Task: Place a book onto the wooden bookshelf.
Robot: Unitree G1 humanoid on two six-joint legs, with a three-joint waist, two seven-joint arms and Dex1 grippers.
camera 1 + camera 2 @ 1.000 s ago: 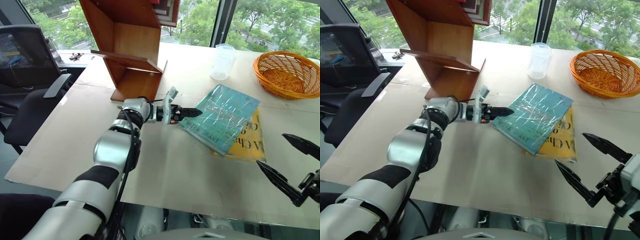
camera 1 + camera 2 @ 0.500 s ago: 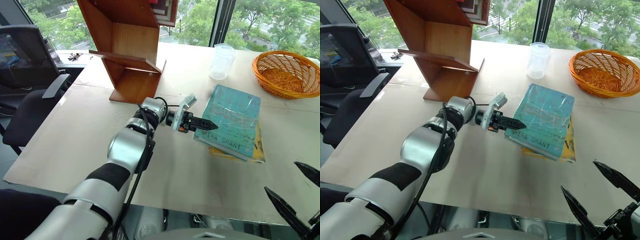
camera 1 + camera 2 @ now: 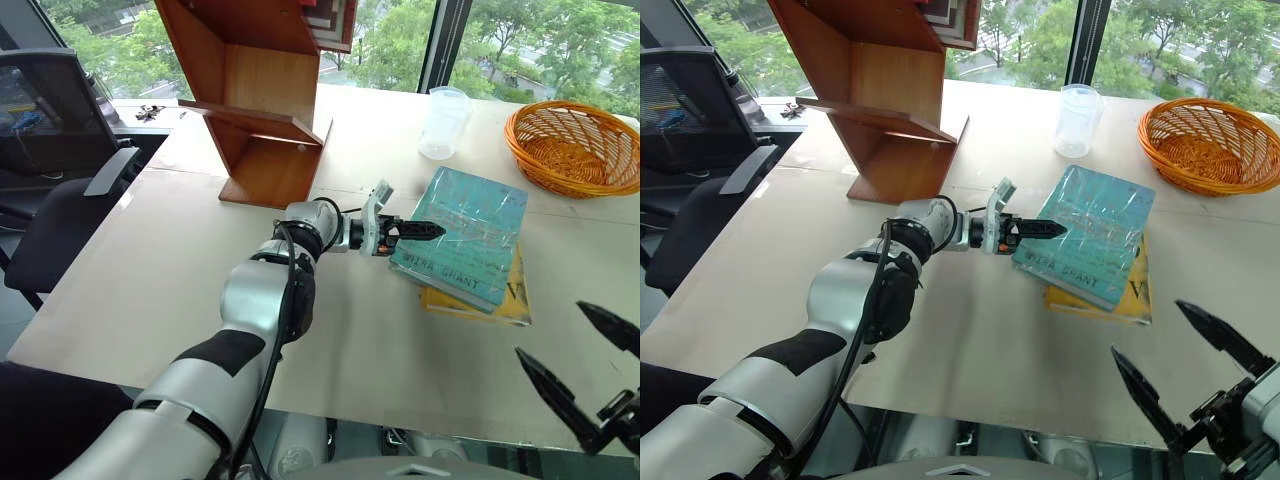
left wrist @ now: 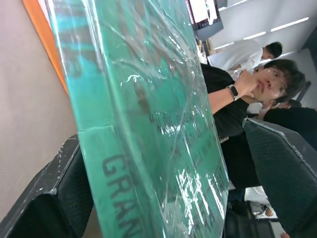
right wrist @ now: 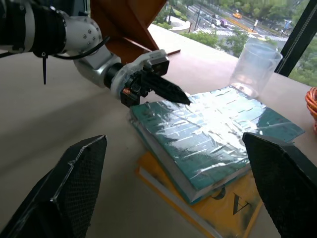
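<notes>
Left gripper, jaws apparently straddling the spine corner of the book; right gripper spread, empty, farther off.

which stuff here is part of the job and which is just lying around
Part of the job:
- teal book, lying on a yellow book
- wooden bookshelf
- left gripper, its fingers astride the teal book's near corner

Just lying around:
- yellow book
- wicker basket
- plastic cup
- office chair
</notes>
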